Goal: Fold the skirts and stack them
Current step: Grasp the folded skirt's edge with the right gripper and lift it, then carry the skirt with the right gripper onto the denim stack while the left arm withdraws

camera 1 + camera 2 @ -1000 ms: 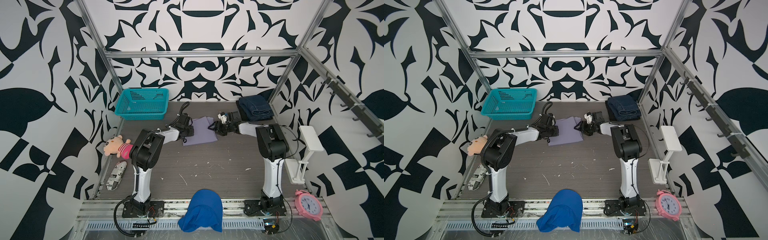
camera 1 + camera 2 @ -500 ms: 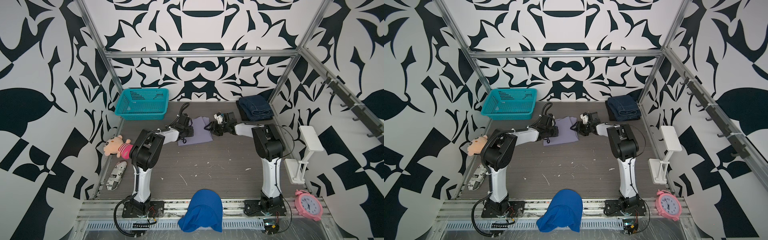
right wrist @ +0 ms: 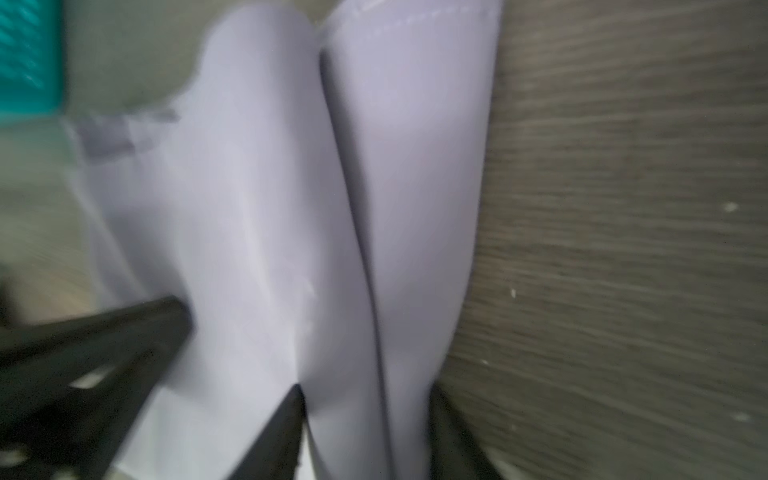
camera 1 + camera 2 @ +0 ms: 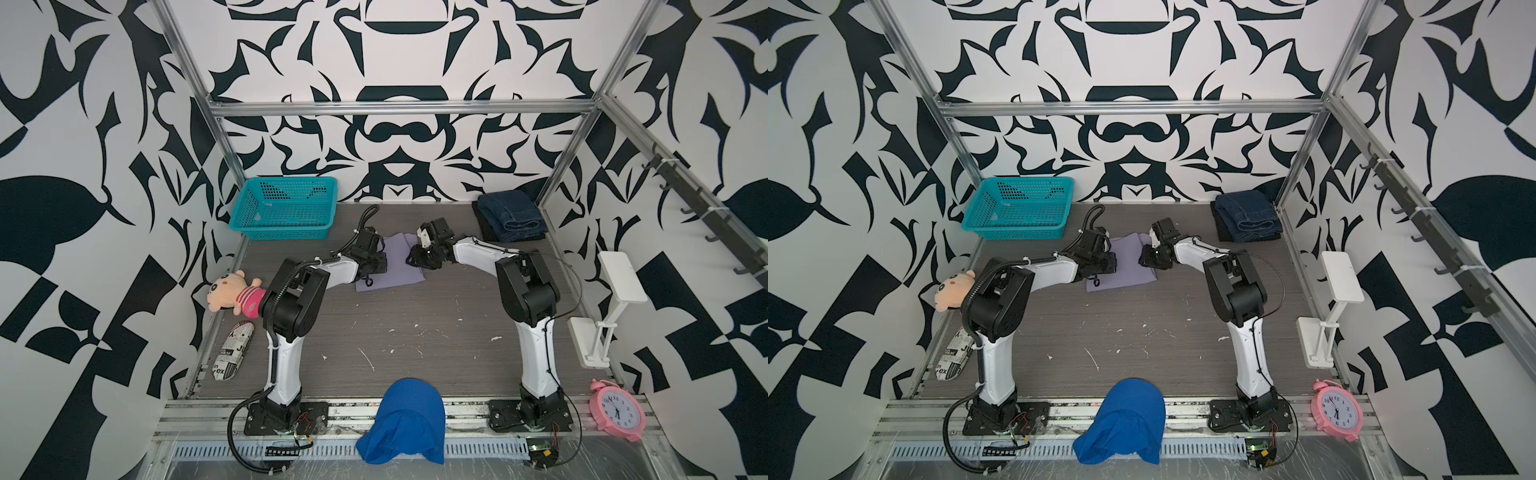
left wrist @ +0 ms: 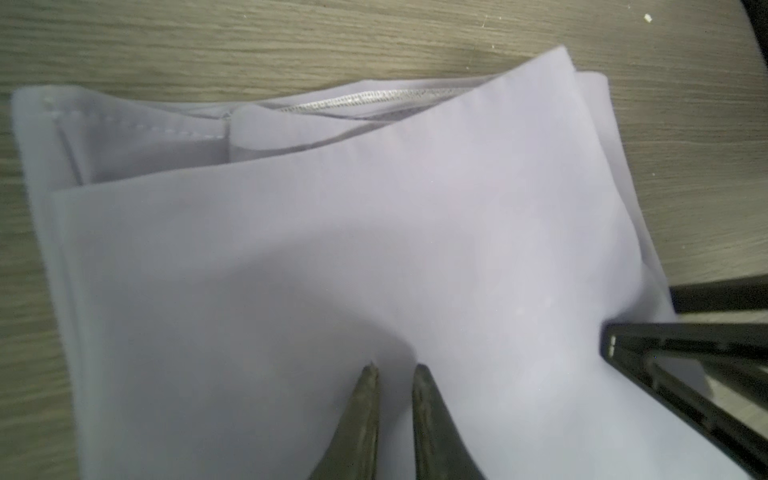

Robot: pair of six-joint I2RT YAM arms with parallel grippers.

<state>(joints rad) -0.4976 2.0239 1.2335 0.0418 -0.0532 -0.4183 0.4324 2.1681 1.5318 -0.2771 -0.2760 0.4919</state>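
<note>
On the desk (image 4: 415,324), the folded denim skirt (image 4: 513,216) is stacked on the black skirt (image 4: 484,226), beyond the right pincer (image 3: 370,415). The lavender skirt (image 4: 395,266) is laid, partly folded, between both pincers, and its fabric is under the left pincer (image 5: 395,374) and grasped by the right one.

**Enclosure seen in both top views.** Tabletop (image 4: 415,320): grey wood-grain board flecked with white scraps, evenly lit, without hard shadows. Walls (image 4: 395,54): behind and on both sides of the tabletop, white with large black leaf-like figures. Aluminium frame (image 4: 399,109): posts rising at the tabletop's rear corners, with a crossbar between them. Hook rail (image 4: 706,211): on the wall right of the tabletop. White stand (image 4: 621,276): at the tabletop's right edge. Slotted metal strip (image 4: 324,449): along its front edge.
</note>
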